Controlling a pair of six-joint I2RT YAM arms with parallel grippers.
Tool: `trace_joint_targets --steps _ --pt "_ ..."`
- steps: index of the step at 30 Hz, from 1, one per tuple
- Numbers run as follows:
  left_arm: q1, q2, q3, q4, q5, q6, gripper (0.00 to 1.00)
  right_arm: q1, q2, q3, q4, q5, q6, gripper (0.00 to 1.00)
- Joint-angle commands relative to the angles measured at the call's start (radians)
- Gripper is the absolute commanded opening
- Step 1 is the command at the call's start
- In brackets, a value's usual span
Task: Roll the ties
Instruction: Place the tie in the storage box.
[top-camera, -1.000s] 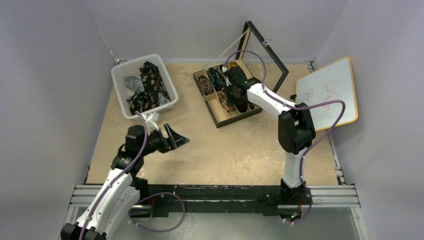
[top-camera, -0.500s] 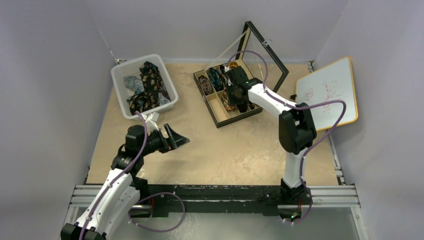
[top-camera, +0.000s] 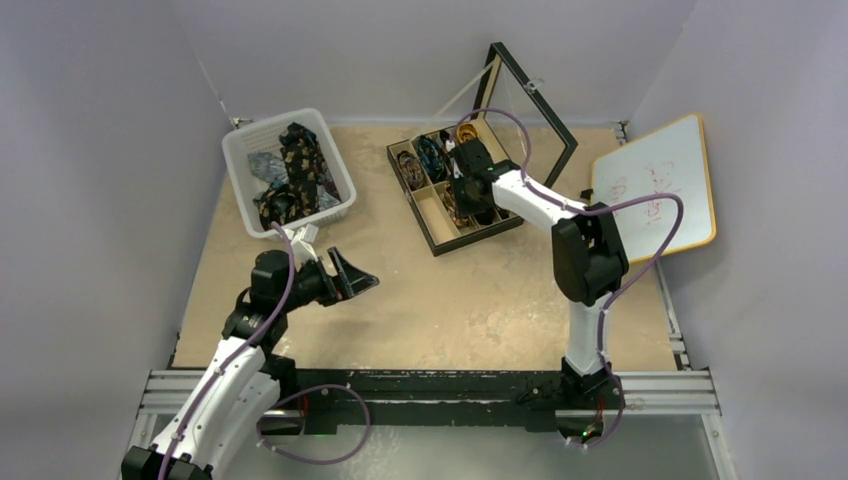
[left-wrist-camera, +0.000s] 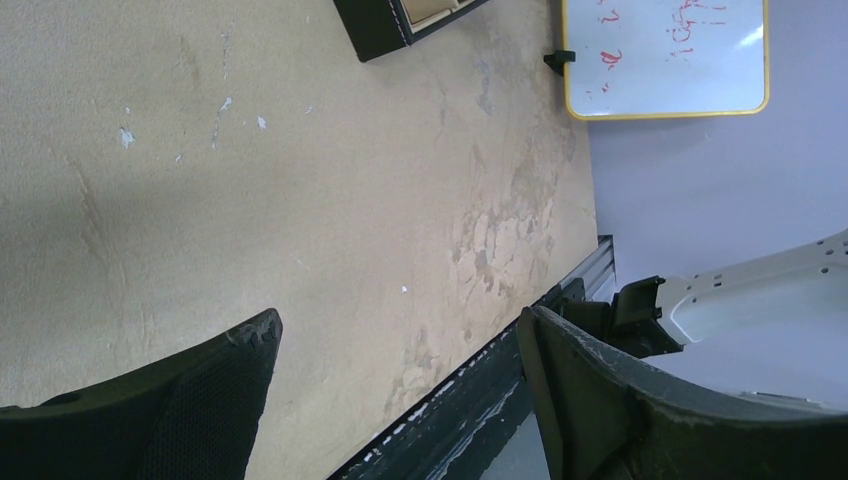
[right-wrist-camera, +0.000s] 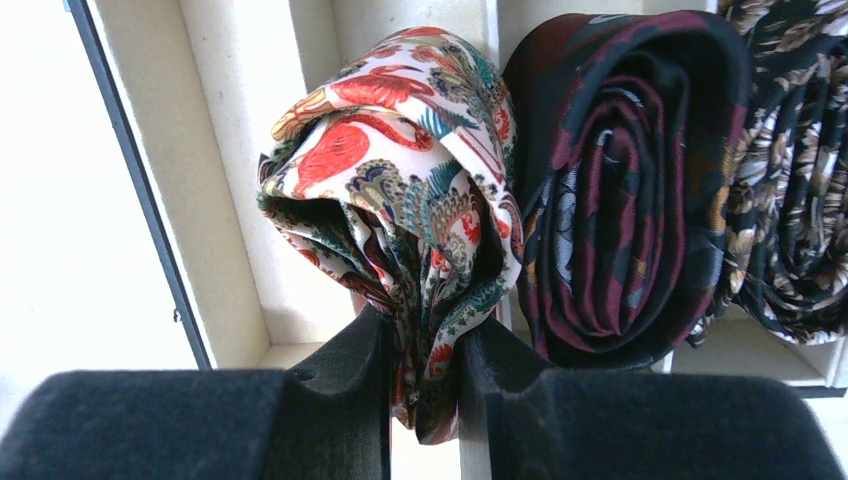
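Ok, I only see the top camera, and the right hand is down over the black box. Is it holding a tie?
Observer: Yes, its wrist view shows the right hand pinching a white, red and teal rolled tie.
Operator: Anything beside that one?
Observer: A dark red coil sits just beside it.
Operator: And the other arm?
Observer: Its wrist view shows the left hand open, nothing between its fingers, only bare table beneath.
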Motion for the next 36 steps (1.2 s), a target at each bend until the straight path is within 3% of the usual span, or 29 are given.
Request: trace_joint_targets --steps 1,25,36 --pt "-0.003 0.000 0.020 0.036 0.018 0.009 0.86 -0.003 0.012 0.002 -0.013 -0.032 -0.028 0.00" --pt "-0.003 0.008 0.018 0.042 0.018 0.010 0.86 -0.050 0.128 0.118 -0.117 -0.155 -0.106 0.00" --pt "-0.003 0.037 0.023 0.069 0.031 0.013 0.86 -0.052 0.095 0.192 -0.160 -0.175 -0.124 0.46"
